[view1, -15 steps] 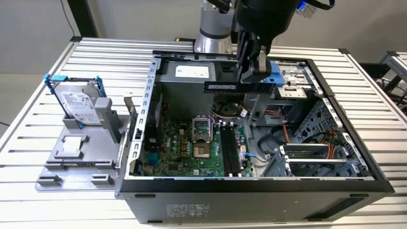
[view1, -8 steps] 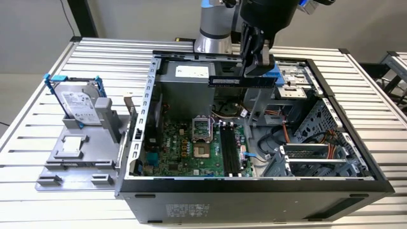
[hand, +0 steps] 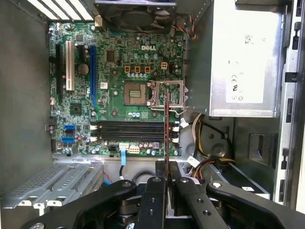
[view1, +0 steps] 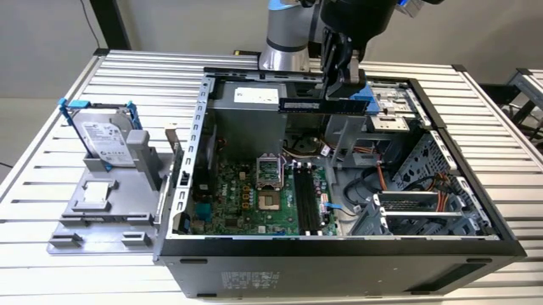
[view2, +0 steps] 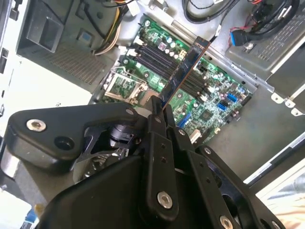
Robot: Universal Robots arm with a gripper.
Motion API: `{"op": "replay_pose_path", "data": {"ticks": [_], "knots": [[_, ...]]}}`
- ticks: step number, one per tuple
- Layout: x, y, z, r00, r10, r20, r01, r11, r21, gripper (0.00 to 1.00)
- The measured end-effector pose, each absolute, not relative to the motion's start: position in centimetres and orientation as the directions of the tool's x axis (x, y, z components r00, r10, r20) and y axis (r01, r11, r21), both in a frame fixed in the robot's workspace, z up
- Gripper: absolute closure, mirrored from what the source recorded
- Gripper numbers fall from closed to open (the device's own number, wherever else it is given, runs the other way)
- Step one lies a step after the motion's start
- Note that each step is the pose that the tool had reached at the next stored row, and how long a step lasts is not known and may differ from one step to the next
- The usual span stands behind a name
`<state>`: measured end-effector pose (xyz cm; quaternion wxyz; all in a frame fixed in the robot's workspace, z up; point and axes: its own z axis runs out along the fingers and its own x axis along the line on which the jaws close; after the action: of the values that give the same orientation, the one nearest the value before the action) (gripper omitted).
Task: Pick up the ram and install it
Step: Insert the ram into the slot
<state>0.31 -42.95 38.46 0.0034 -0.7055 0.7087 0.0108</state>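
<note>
The ram (view1: 316, 105) is a long, thin dark stick that hangs level above the open computer case, high over the back of the motherboard (view1: 246, 197). My gripper (view1: 344, 89) is shut on it from above. In the second wrist view the ram (view2: 186, 67) juts out from between the black fingers (view2: 155, 112), over the long black memory slots (view2: 159, 62). Edge-on in the first wrist view, the ram (hand: 166, 129) is a thin line crossing the slots (hand: 128, 129) at a right angle, well above them.
On a grey holder (view1: 85, 222) at the exterior view's left stand a silver hard drive in a blue frame (view1: 106, 143) and a small square silver chip (view1: 95, 194). Inside the case are the power supply (hand: 243, 57), a drive cage (view1: 424, 210) and loose cables (view1: 373, 184).
</note>
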Motion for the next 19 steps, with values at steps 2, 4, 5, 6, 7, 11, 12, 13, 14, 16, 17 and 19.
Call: {"op": "replay_pose_path", "data": {"ticks": [2, 4, 5, 6, 7, 11, 12, 13, 14, 16, 17, 19], "knots": [[0.31, -42.95, 38.46, -0.005, -1.000, -0.020, -1.000, 0.004, 0.011, 1.00], [0.31, -42.95, 38.46, -0.005, -1.000, -0.020, -1.000, 0.004, 0.011, 1.00], [0.31, -42.95, 38.46, -0.005, -1.000, -0.020, -1.000, 0.004, 0.011, 1.00], [0.31, -42.95, 38.46, -0.005, -1.000, -0.020, -1.000, 0.004, 0.011, 1.00], [0.31, -42.95, 38.46, -0.005, -1.000, -0.020, -1.000, 0.004, 0.011, 1.00], [0.31, -42.95, 38.46, -0.005, -1.000, -0.020, -1.000, 0.004, 0.011, 1.00], [0.31, -42.95, 38.46, -0.004, -1.000, -0.020, -1.000, 0.004, 0.011, 1.00], [0.31, -42.95, 38.46, -0.006, -1.000, -0.020, -1.000, 0.006, 0.011, 1.00], [0.31, -42.95, 38.46, -0.014, -1.000, -0.020, -1.000, 0.014, 0.011, 1.00], [0.31, -42.94, 38.45, -0.044, -0.999, -0.020, -0.999, 0.044, 0.011, 1.00], [0.31, -42.95, 38.46, -0.062, -0.998, -0.020, -0.998, 0.062, 0.011, 1.00], [0.31, -42.95, 38.46, -0.096, -0.995, -0.020, -0.995, 0.096, 0.011, 1.00]]}}
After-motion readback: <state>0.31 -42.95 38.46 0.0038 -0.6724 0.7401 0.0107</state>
